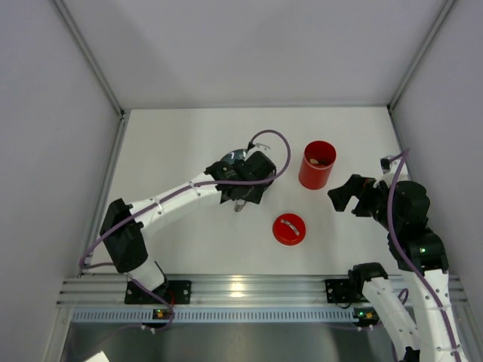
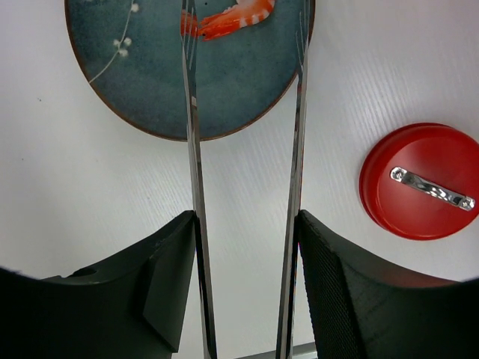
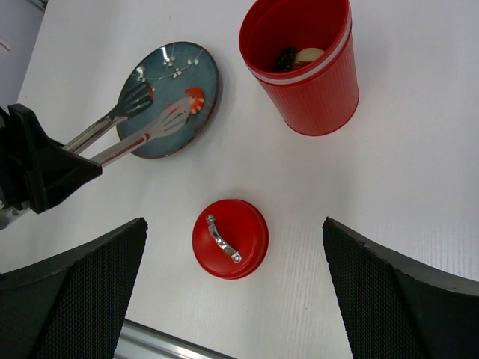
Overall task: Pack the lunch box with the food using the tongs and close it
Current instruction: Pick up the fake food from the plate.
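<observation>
The red lunch box (image 3: 314, 82) stands upright and lidless, with a beige disc and dark bits of food (image 3: 299, 56) inside. Its red lid (image 3: 230, 238) with the silver handle lies on the table nearer the arms. My left gripper (image 2: 247, 224) is part open, holding the tongs (image 2: 196, 149), one finger pressed on each arm. The tong tips are spread apart over the blue-grey plate (image 2: 150, 75), on either side of an orange-red shrimp piece (image 2: 232, 19). My right gripper (image 3: 236, 299) hangs open and holds nothing, above the table near the lid.
Small white markings show on the plate's left part (image 2: 123, 45). White walls with metal rails close the table's left (image 1: 106, 188) and right (image 1: 400, 128) sides. The right arm (image 1: 407, 219) stands right of the lunch box (image 1: 317, 166).
</observation>
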{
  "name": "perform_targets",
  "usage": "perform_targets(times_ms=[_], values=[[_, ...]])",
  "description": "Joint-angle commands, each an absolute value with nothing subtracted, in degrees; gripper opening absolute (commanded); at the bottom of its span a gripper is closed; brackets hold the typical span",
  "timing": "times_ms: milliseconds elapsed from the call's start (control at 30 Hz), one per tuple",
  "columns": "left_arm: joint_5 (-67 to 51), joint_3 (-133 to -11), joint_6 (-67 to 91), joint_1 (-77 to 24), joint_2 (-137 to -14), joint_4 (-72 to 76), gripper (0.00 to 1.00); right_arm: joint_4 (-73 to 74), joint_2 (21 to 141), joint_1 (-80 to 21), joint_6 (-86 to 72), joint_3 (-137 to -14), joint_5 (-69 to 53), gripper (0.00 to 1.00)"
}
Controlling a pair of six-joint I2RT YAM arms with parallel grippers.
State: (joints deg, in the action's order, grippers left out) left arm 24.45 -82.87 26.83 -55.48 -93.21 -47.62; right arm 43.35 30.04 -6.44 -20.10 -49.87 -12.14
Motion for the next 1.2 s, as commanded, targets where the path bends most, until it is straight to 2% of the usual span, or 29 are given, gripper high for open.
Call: perform_targets(times_ms=[0,333,800,967,1167], values=[[23.12,-81.75,25.66,-52.83,-93.16,-43.34,0.60,42.19,29.62,-5.89,-19.86,-49.92,-12.39,0.99],[20.30,-79.72,22.50,-50.27,-95.18,-37.27,0.59,42.19,30.06,-5.89,-19.60,-50.45,-12.39,1.00],[17.85,-79.10,22.76,-47.37,-97.38,-37.18,0.58,42.36,30.24,-5.89,-19.60,-50.71,-12.39,1.00],[15.56,-79.36,22.76,-47.02,-98.35,-37.61,0.55,42.28,30.15,-5.89,-19.60,-50.54,-12.39,0.99],[13.45,-79.63,23.55,-46.14,-99.40,-38.67,0.46,42.19,29.97,-5.89,-19.77,-50.19,-12.39,1.00]])
